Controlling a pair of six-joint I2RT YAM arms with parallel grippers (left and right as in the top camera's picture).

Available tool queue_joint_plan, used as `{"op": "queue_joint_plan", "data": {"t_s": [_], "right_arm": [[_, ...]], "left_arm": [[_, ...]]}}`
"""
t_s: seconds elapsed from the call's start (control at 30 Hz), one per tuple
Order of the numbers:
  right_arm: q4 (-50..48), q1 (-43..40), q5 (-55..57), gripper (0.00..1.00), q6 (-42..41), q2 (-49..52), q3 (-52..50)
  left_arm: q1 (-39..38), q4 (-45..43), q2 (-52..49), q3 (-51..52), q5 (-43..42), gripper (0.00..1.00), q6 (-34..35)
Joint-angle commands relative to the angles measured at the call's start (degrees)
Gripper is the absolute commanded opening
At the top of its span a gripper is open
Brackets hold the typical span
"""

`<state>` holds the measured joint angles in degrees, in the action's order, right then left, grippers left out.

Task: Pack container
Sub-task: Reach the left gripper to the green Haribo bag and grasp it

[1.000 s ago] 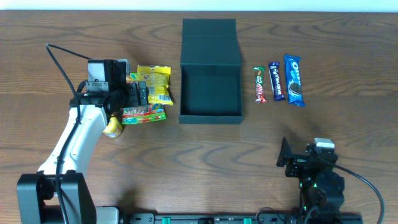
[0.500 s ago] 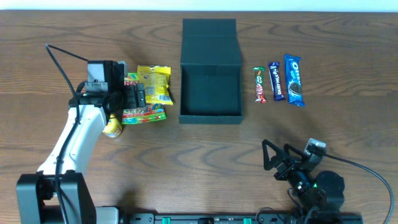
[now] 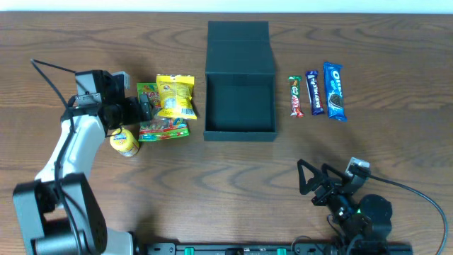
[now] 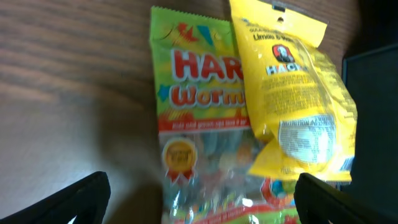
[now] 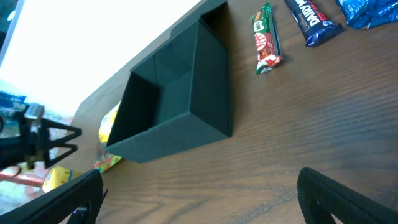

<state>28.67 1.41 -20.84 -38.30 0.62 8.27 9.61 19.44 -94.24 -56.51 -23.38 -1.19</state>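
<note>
The container [image 3: 239, 106] is a dark teal-green square box in the middle of the table, its flap lid folded back, and nothing shows inside it. It also appears in the right wrist view [image 5: 174, 106]. My left gripper [image 3: 145, 108] stands open at the left edge of a yellow snack packet [image 3: 175, 95] that lies on a green worms packet [image 3: 163, 129]. In the left wrist view the left gripper [image 4: 205, 211] hovers over the green packet [image 4: 199, 112] and the yellow packet [image 4: 298, 106], holding nothing. My right gripper [image 3: 304, 178] is open and empty near the front edge.
A red-green bar [image 3: 295, 95], a dark blue bar [image 3: 314, 92] and a blue cookie pack [image 3: 335, 91] lie in a row right of the box. A small yellow round item [image 3: 126, 142] sits by the left arm.
The left arm has drawn back to the left off the packets, uncovering the small yellow item. The right gripper swung toward the left early on and has held still since.
</note>
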Motion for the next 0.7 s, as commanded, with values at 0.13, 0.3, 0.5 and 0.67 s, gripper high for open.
{"op": "queue_joint_plan", "data": {"t_s": [0.13,0.3,0.5,0.67], "right_arm": [[-0.2,0.1,-0.6,0.99,1.2,-0.2,-0.1],[0.3,0.1,-0.6,0.99,1.1,-0.2,-0.1],[0.5,0.1,-0.6,0.99,1.1,-0.2,-0.1],[0.5,0.1,-0.6,0.99,1.1,-0.2,-0.1]], "left_arm": [[0.1,-5.2,-7.8,-1.0,-6.6,1.00,-0.2],[0.1,-7.0,-11.4,-1.0,-6.9,0.92,1.2],[0.1,-8.6,-13.4,-1.0,-8.7,0.61,1.6],[0.1,-8.9,-13.4,-1.0,-9.4,0.31,1.6]]}}
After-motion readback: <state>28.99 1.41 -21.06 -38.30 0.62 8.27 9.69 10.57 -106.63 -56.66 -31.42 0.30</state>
